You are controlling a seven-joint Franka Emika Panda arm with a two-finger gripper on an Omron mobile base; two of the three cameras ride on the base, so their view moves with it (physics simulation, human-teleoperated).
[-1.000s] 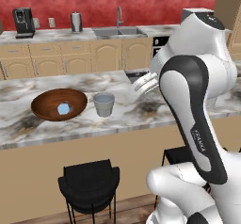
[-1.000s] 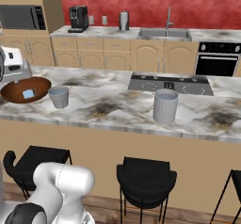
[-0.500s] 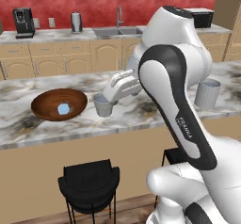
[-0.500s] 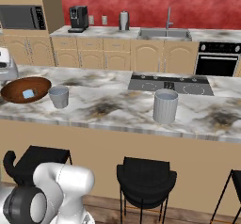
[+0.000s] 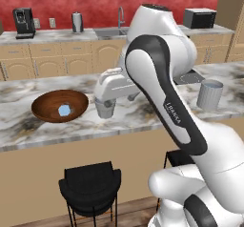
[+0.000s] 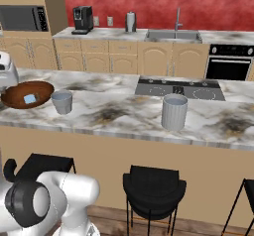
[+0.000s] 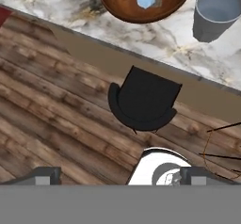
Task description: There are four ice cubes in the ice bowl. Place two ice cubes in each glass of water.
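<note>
Standing on the tabletop (image 6: 114,113): ice bowl, two glasses of water, all upright, with a black cooktop (image 6: 178,87) set in behind them.
Ice bowl (image 5: 45,108): wide, dark reddish-brown wood, near the robot's left end of the marble tabletop; seen at the top edge of the hand view, partly cut off.
Ice cubes (image 5: 64,109): pale blue, lying inside the ice bowl near its middle; visible as one small cluster, count not clear.
Shorter glass (image 6: 62,102): grey-blue, just beside the ice bowl on its right, apart from it; partly hidden behind the robot's hand in the left base view.
Taller glass (image 6: 174,112): ribbed grey-blue tumbler, well apart from the bowl, far along the tabletop to the right, near the front edge.
Tool (image 7: 123,175): wide open, holding nothing; two dark fingertips (image 7: 44,175) far apart at the bottom of the hand view, aimed down past the tabletop's front edge.
Arm (image 5: 157,78): white with dark joints, bent in front of the tabletop, hand well short of the shorter glass.
Stool (image 7: 143,104): black, on the wooden floor (image 7: 47,100) below the tabletop edge, directly under the hand.
Back wall: red, with wooden cabinets, a steel kettle (image 6: 130,22) and a coffee machine (image 6: 83,19).
</note>
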